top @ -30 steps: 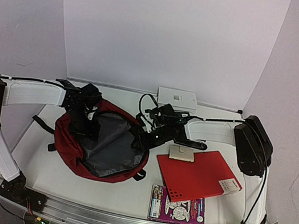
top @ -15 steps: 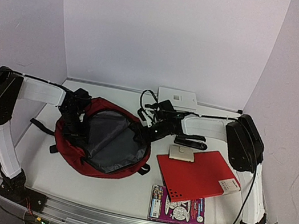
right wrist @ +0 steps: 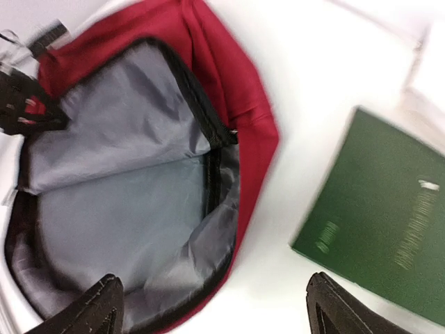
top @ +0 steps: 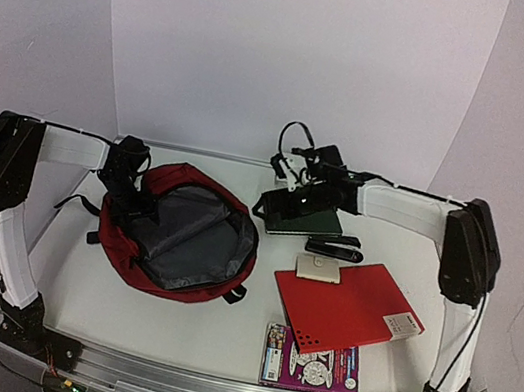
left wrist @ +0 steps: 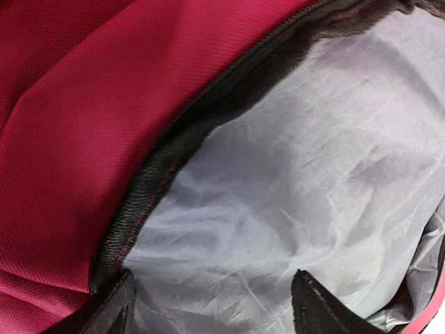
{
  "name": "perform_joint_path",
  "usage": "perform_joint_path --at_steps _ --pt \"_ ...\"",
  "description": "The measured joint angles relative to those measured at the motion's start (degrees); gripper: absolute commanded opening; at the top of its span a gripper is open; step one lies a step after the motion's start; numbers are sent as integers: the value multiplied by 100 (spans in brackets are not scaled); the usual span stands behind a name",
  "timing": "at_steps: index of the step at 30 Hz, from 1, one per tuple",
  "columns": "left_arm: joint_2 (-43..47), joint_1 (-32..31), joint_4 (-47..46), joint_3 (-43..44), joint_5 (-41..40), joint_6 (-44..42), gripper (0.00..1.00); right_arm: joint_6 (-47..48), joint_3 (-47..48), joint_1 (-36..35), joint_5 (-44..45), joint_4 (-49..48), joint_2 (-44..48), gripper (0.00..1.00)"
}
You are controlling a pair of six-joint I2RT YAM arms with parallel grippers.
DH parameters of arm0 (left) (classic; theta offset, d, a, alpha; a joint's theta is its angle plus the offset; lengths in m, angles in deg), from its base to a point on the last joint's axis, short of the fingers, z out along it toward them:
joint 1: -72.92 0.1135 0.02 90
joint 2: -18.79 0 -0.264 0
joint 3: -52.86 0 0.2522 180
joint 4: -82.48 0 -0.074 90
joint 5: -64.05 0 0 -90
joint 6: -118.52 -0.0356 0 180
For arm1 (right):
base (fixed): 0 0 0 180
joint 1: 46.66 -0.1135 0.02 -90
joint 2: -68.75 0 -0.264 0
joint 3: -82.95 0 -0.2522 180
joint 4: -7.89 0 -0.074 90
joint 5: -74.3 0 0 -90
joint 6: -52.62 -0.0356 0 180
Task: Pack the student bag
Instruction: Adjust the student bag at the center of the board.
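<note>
Wrist views show the left gripper [left wrist: 215, 309] and right gripper [right wrist: 215, 306] both spread and empty beside the student bag [top: 130, 254], which lies unzipped on the table's [top: 187, 330] left with only lining visible, so the green book [top: 301, 215], red folder [top: 344, 307] and booklet [top: 311, 360] await packing.

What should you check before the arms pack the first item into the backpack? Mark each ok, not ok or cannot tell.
1. Student bag mouth open, grey lining showing: ok.
2. Nothing seen inside it: ok.
3. Right gripper open, empty: ok.
4. Green book flat beside the bag: ok.
5. Book centred under right gripper: not ok.
6. Left gripper open at the bag's rim: ok.
</note>
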Motion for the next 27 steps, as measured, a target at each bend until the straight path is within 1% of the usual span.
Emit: perform_joint_path --at_steps 4,8,10,13,17,19,21,24,27 --pt "247 -91 35 10 -58 -87 90 215 -690 145 1 157 1233 98" --pt "1044 -383 163 12 -170 -256 99 369 -1120 311 -5 442 2390 98" --pt "1563 -582 186 12 -178 -332 100 316 -1162 391 -48 637 2829 98" --pt "2242 -837 195 -2 -171 -371 100 -59 -1156 493 -269 833 3417 98" --pt "2737 -1047 106 -155 -105 -359 100 -644 -1070 524 -562 941 3970 98" --pt "2792 -1304 -94 -359 -26 -333 100 -1000 -1023 539 -689 941 4128 98" --pt "2672 -1711 -365 -533 152 -252 100 -1316 -991 560 -813 945 4166 98" --pt "2168 -2318 -842 -610 434 -119 100 -1781 -946 657 -991 1002 4135 98" --pt "1375 -2774 -1297 -466 621 2 100 -2174 -901 839 -1232 1066 4119 98"
